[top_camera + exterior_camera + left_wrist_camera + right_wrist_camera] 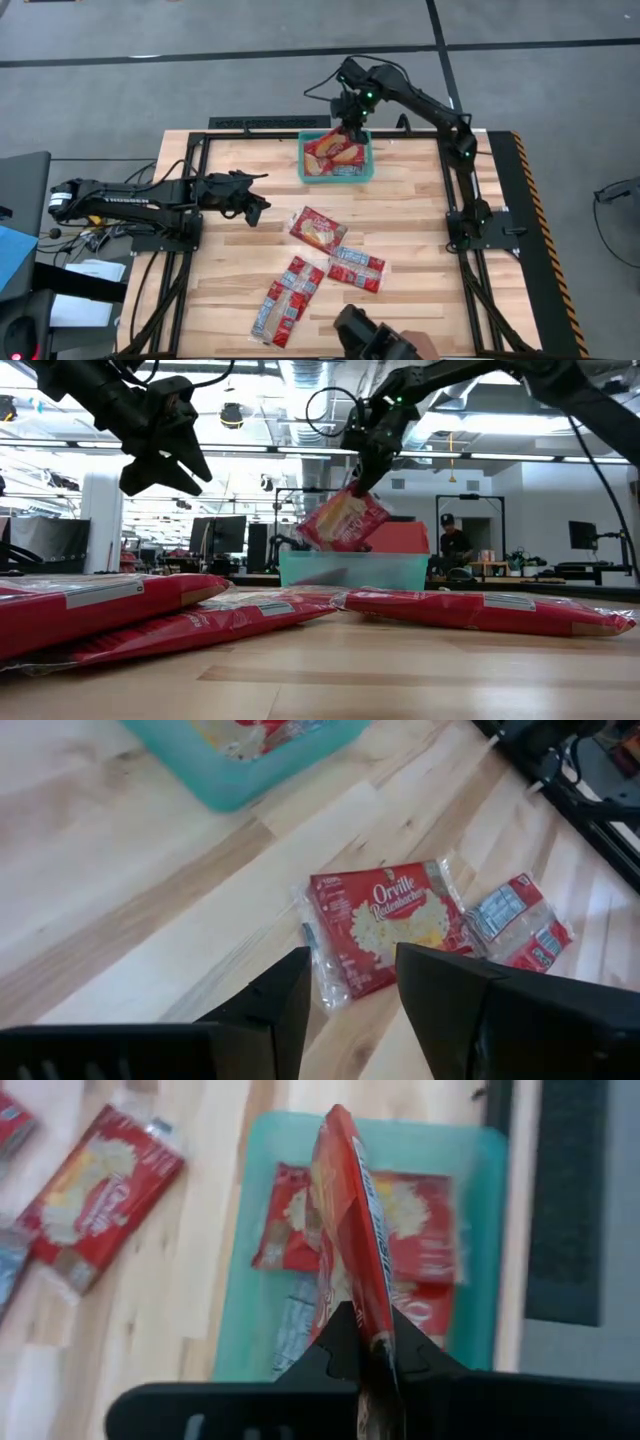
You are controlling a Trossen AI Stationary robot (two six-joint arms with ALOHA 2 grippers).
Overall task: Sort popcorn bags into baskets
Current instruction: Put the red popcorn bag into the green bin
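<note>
One packet (pixel 352 1210) hangs edge-on from the right gripper (pixel 352 124) above the teal basket (pixel 336 176), pinched by its end between fingers pressed tight on the foil, so the whole bag dangles free below the grip; the risk I would name first is that it is tilted and sits toward one side of the basket in the low view, so if let go from this height it could catch the rim and flop half over the wall, or slide out onto the tabletop (pixel 420 240); a second risk is the load already inside, since at least two red packets (pixel 330 160) lie flat in the basket and a third dropped on edge may settle propped against them rather than lying down; foil held by so narrow a bite could also slip early. The left gripper (pixel 252 197) hovers over the tabletop, well apart from the basket, its fingers (pixel 270 1005) spread with a clear gap and holding nothing; just beyond them lies a squarish packet (pixel 385 925); several more packets (pixel 290 298) wait on the near half of the tabletop.
</note>
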